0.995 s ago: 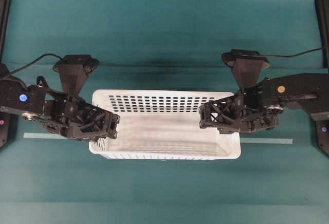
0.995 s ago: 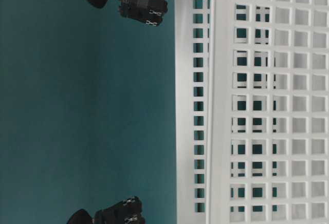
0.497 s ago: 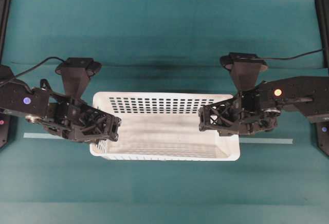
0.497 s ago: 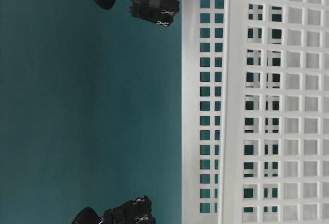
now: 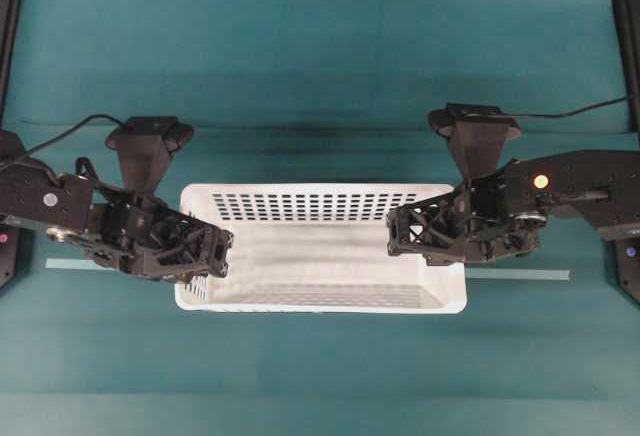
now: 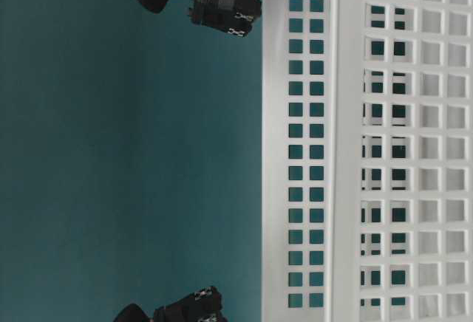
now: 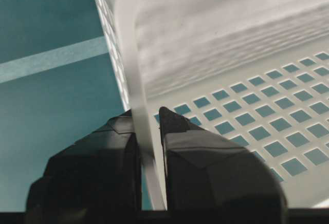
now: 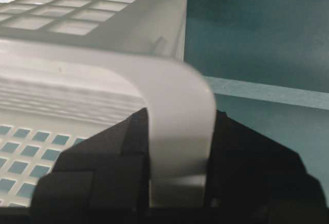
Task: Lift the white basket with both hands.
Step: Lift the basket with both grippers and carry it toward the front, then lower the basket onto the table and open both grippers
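Two black skeletal grippers clamp the large white slotted plastic basket (image 5: 320,246) by its short ends: left gripper (image 7: 149,131) pinching the left rim, right gripper (image 8: 177,131) the broad right rim. Compared with a second ago, the basket sits no higher over the teal table (image 5: 320,86), so no lift looks underway. Only the wrist views show rim between the jaws

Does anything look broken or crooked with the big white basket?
Nothing stands out. The white basket looks whole and sits square between the arms, with nothing in it. The left gripper is pinched on one end rim and the right gripper on the other. No cracks or bends show.
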`<state>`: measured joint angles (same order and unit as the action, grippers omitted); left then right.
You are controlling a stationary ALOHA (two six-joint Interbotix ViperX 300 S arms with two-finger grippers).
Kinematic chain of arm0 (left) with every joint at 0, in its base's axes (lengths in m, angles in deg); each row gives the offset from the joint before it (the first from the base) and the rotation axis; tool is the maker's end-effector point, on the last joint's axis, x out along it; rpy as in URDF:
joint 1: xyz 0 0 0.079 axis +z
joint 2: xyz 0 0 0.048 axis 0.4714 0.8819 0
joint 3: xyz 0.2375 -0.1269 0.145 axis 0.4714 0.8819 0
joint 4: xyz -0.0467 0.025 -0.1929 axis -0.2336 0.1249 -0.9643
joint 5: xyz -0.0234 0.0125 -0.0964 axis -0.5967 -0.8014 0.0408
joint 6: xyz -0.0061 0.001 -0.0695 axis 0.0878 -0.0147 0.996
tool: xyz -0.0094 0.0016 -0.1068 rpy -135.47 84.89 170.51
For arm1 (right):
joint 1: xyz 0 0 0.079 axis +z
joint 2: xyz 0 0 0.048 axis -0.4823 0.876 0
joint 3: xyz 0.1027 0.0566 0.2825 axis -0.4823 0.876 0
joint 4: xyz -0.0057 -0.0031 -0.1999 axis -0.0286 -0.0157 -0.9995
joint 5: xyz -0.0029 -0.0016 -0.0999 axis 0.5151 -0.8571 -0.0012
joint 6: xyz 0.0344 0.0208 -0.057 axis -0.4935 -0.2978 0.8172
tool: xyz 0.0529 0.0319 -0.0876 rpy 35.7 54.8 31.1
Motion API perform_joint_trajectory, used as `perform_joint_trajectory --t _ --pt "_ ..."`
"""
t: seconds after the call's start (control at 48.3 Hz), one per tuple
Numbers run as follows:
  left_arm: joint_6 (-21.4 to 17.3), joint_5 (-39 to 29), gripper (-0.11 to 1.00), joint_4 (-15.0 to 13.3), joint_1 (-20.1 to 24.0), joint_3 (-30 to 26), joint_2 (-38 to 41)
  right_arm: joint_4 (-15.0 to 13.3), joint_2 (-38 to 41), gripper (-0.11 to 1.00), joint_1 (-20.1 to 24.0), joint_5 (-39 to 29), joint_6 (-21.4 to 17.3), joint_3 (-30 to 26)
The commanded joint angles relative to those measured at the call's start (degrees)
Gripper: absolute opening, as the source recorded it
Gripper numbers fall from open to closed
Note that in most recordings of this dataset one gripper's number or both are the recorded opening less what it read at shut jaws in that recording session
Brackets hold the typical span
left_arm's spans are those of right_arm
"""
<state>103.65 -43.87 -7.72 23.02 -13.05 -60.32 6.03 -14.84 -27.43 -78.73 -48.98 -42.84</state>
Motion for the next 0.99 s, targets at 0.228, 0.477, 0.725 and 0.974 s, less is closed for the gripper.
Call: perform_joint_trajectory --t 0.228,0.477,0.725,0.974 --pt "-0.18 0.70 0.09 0.53 0.00 1.05 0.09 -0.44 0.53 0.16 1.32 1.58 1.05 0.62" --pt "-0.18 0.88 0.48 0.53 0.00 1.05 0.00 -0.44 0.62 0.25 1.49 1.76 1.32 1.14" --pt "-0.26 0.88 0.84 0.53 0.00 1.58 0.09 -0.88 0.62 0.84 1.05 4.04 1.23 1.14" --pt "-0.26 2.02 0.84 0.53 0.00 1.67 0.00 -1.67 0.53 0.97 0.44 4.22 1.14 1.14"
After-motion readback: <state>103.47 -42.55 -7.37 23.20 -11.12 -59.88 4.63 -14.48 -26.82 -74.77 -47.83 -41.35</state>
